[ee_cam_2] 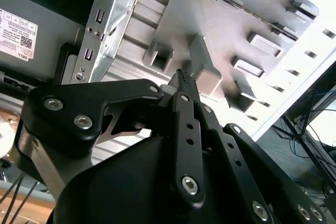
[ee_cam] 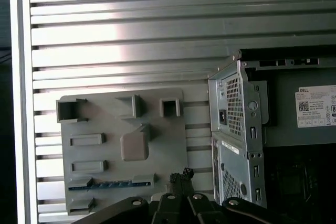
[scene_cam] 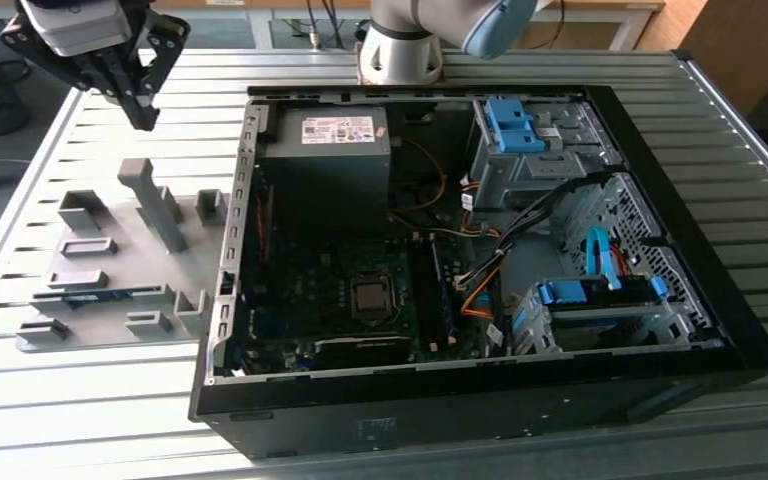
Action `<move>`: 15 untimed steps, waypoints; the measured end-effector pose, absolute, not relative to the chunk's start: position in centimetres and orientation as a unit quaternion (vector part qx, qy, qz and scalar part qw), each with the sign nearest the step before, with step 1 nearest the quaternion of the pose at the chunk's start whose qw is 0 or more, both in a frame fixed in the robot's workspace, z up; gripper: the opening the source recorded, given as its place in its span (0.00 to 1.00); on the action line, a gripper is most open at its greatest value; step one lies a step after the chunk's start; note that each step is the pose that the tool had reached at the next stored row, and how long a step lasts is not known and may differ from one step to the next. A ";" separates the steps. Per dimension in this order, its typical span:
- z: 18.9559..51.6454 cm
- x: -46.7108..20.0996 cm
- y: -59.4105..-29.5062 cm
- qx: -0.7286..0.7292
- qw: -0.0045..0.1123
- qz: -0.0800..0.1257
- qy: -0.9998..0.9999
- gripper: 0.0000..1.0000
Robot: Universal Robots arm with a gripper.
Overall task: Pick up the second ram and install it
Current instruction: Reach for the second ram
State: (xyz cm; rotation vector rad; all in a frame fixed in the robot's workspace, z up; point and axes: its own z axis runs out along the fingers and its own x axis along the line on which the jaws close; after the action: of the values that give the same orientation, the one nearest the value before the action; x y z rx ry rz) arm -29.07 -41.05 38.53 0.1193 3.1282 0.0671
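The second ram (scene_cam: 97, 296) is a thin blue-green stick lying in a slot of the grey holder plate (scene_cam: 104, 340), at the exterior view's left. In the first wrist view the ram (ee_cam: 111, 183) lies along the edge of that plate (ee_cam: 173, 150). My gripper (scene_cam: 144, 115) hangs well above the plate's far end, apart from the ram. Its fingers are shut with nothing between them, and the tips meet in both wrist views (ee_cam: 181, 174) (ee_cam_2: 182, 77).
An open black computer case (scene_cam: 704, 300) lies beside the plate, with the motherboard (scene_cam: 344, 290), power supply (scene_cam: 328, 150) and blue drive-bay clips (scene_cam: 515, 125) inside. Tall grey blocks (scene_cam: 157, 205) stand up from the plate. The slatted metal table (scene_cam: 77, 420) carries everything.
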 end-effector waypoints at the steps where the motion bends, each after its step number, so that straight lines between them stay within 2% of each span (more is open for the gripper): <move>1: 38.5 -29.1 -41.1 0.038 0.005 0.021 0.999 0.10; 15: 38.4 -30.7 -42.6 0.038 0.005 0.021 0.999 0.10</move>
State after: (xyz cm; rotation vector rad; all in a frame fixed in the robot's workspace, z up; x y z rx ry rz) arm -30.72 -42.63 38.45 0.1192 3.1283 0.0653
